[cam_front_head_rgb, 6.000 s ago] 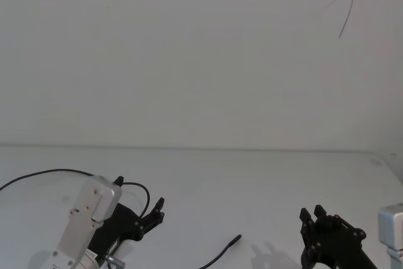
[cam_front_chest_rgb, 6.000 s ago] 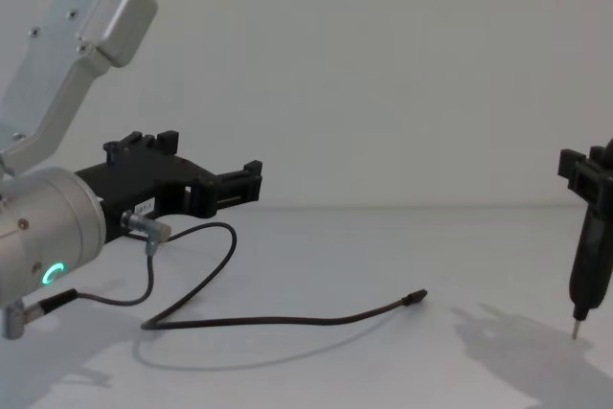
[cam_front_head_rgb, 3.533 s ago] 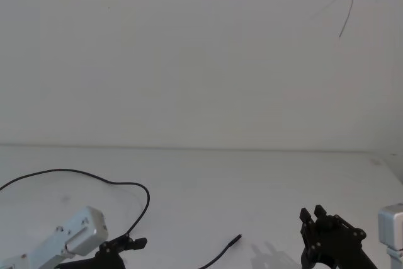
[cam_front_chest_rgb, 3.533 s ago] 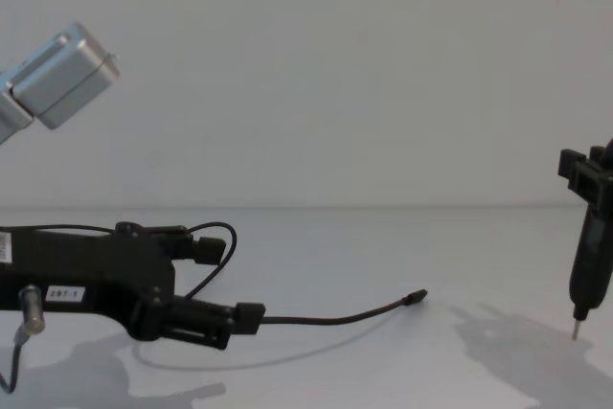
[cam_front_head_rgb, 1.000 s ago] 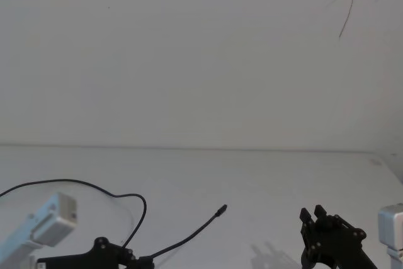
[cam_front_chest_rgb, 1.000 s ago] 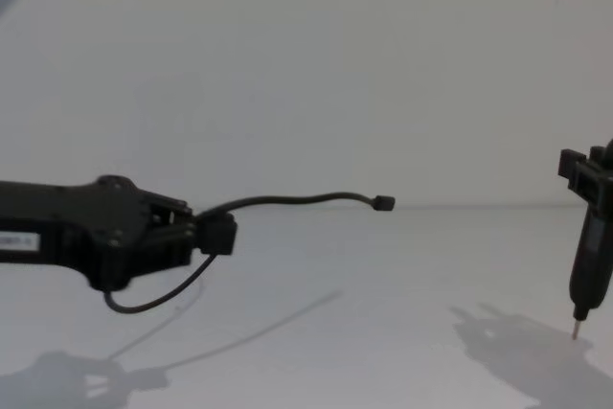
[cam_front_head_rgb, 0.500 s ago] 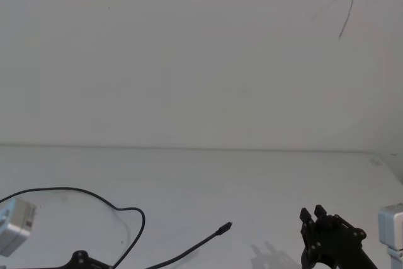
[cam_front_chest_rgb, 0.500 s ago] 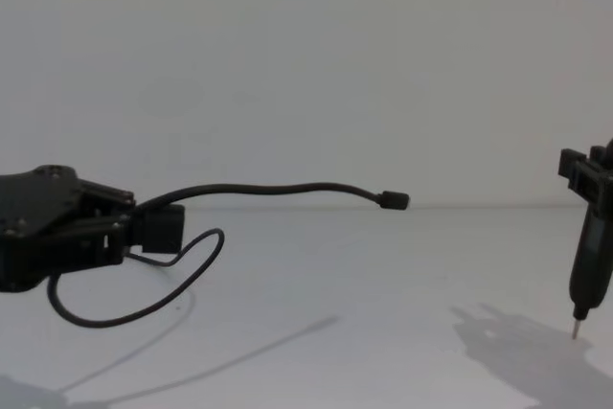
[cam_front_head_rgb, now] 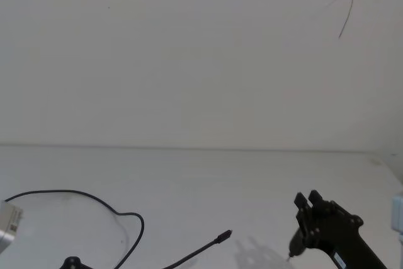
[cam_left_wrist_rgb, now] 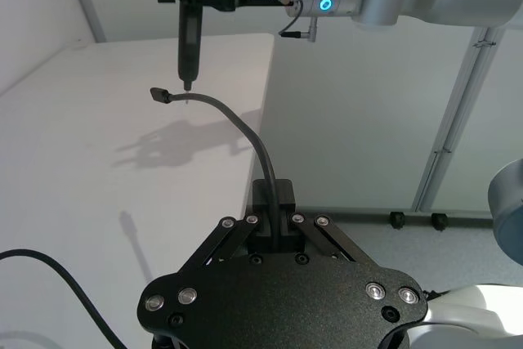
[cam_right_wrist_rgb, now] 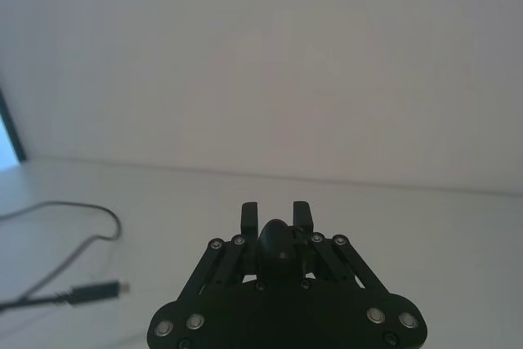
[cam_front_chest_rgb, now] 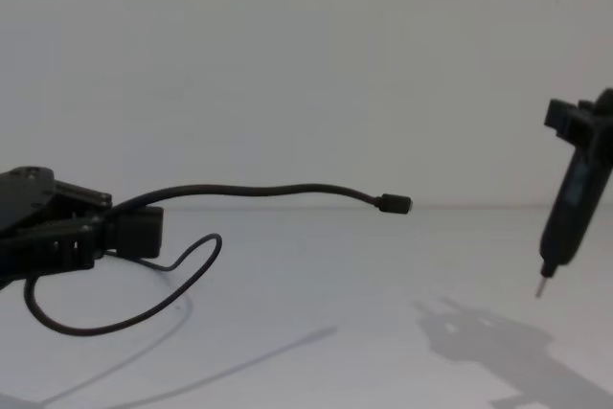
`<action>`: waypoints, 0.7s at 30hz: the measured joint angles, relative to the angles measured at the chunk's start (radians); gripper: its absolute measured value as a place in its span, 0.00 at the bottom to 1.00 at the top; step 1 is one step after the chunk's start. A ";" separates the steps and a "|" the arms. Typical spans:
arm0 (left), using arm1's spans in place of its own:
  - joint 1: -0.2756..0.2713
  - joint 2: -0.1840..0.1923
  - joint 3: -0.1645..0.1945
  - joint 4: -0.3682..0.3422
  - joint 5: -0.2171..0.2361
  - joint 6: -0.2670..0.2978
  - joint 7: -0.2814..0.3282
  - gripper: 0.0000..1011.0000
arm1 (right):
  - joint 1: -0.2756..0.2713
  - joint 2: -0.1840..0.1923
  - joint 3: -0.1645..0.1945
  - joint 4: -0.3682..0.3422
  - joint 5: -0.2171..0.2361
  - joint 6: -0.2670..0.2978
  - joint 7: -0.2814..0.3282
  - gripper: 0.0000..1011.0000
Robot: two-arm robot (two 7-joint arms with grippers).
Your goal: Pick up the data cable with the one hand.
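Note:
The data cable [cam_front_chest_rgb: 259, 189] is a thin black cord, held above the white table. It arcs from my left gripper [cam_front_chest_rgb: 134, 229] to a small plug [cam_front_chest_rgb: 394, 204] hanging free in the air. In the left wrist view, the left gripper [cam_left_wrist_rgb: 276, 202] is shut on the data cable [cam_left_wrist_rgb: 249, 128] near its middle. The slack loops down and trails across the table [cam_front_head_rgb: 119, 215]. My right gripper [cam_front_chest_rgb: 578, 126] hovers at the right, shut on a pen-like tool [cam_front_chest_rgb: 563, 213] with its tip pointing down. The data cable's plug [cam_right_wrist_rgb: 98, 292] shows to the left of it.
The white table [cam_front_head_rgb: 252, 181] ends at a straight edge [cam_left_wrist_rgb: 260, 112] with floor beyond it, seen in the left wrist view. A plain white wall stands behind, with a thin dark wire [cam_front_head_rgb: 344, 14] high on the right.
My left gripper came down, shut on the data cable and lifted it, then drew back to the left. In the last half second my right gripper rose and shifted inward.

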State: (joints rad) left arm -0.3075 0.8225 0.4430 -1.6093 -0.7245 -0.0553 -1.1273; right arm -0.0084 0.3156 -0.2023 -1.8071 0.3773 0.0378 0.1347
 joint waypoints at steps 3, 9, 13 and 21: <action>0.001 0.003 -0.001 0.000 -0.004 -0.001 -0.005 0.05 | 0.006 -0.007 0.004 -0.009 0.031 0.004 0.022 0.25; 0.004 0.007 -0.002 -0.001 -0.010 -0.002 -0.012 0.05 | 0.021 -0.026 0.007 -0.021 0.108 0.020 0.068 0.25; 0.005 0.008 -0.002 -0.001 -0.013 -0.003 -0.015 0.05 | 0.034 -0.039 0.007 -0.023 0.156 0.033 0.093 0.25; 0.006 0.010 -0.003 -0.002 -0.016 -0.003 -0.018 0.05 | 0.062 -0.060 0.001 -0.022 0.224 0.054 0.123 0.25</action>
State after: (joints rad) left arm -0.3020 0.8329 0.4398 -1.6109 -0.7402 -0.0587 -1.1455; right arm 0.0539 0.2558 -0.2011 -1.8292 0.6016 0.0922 0.2581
